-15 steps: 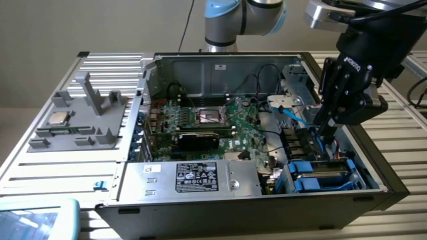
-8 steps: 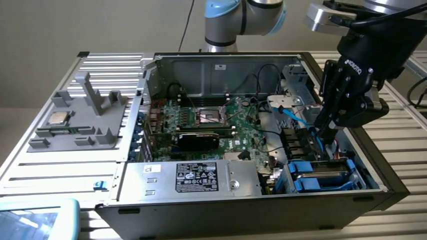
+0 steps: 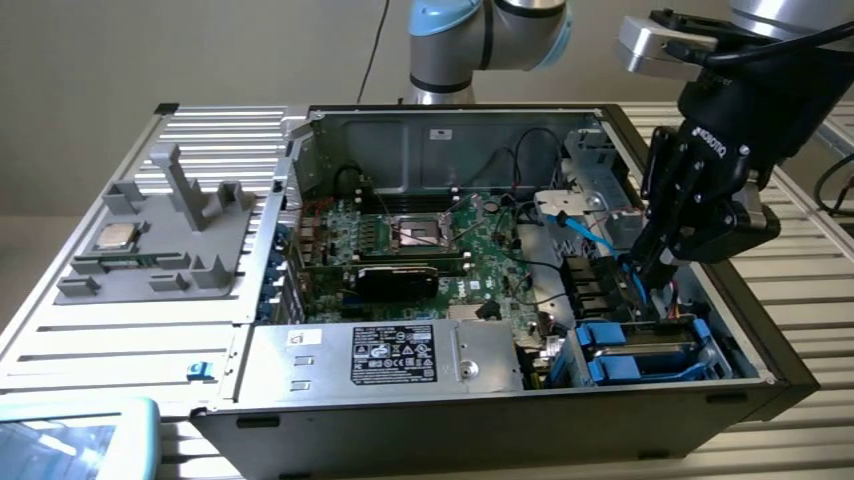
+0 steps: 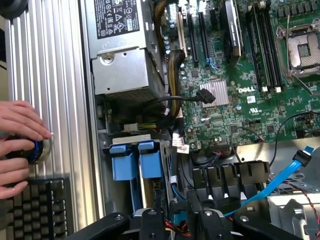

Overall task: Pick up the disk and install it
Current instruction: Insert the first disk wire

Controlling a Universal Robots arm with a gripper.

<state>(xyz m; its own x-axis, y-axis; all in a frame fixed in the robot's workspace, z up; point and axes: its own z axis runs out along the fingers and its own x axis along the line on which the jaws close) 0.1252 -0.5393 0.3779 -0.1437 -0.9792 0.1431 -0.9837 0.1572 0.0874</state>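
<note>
We are looking at a robotics lab or test bench set up for computer assembly. An open computer case (image 3: 534, 300) lies on a table of ribbed aluminium bars (image 3: 120, 330), its green motherboard (image 4: 240, 90), cables and silver power supply (image 3: 387, 355) laid bare. Beside the case sits a grey plastic fixture (image 3: 160, 235) holding a small square chip (image 3: 116, 237), the kind of jig made for repeatable trials. An industrial robot arm (image 3: 467, 40) stands behind the table. In the wrist view, a person's hand (image 4: 20, 125) rests on a round knob (image 4: 32, 150) next to a keyboard (image 4: 37, 210).
</note>
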